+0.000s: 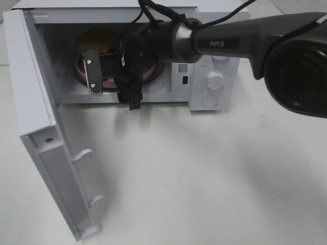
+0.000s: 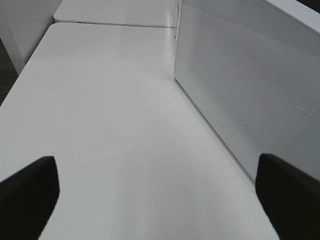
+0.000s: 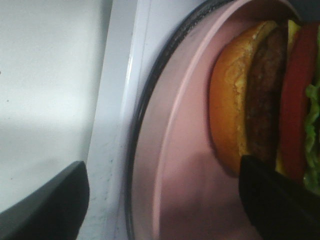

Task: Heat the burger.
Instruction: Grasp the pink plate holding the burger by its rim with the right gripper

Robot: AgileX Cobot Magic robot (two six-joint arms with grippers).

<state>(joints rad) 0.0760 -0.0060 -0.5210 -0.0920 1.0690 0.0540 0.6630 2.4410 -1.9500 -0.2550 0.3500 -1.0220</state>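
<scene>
The burger (image 1: 94, 41) sits on a pink plate (image 1: 79, 67) inside the open microwave (image 1: 219, 61). Up close, the burger (image 3: 260, 100) shows its golden bun, dark patty, red tomato and green lettuce, and the plate (image 3: 185, 150) rests on the glass turntable. My right gripper (image 1: 113, 86) hangs at the oven's mouth, open. In the right wrist view my right gripper (image 3: 165, 200) straddles the plate's near rim without touching it: one finger lies out over the sill, the other in front of the burger. My left gripper (image 2: 160, 200) is open over bare table.
The microwave door (image 1: 46, 143) stands swung out at the left, with two latch hooks on its inner edge. Its perforated panel (image 2: 250, 85) runs close beside my left gripper. White tabletop (image 1: 194, 178) spreads in front of the oven.
</scene>
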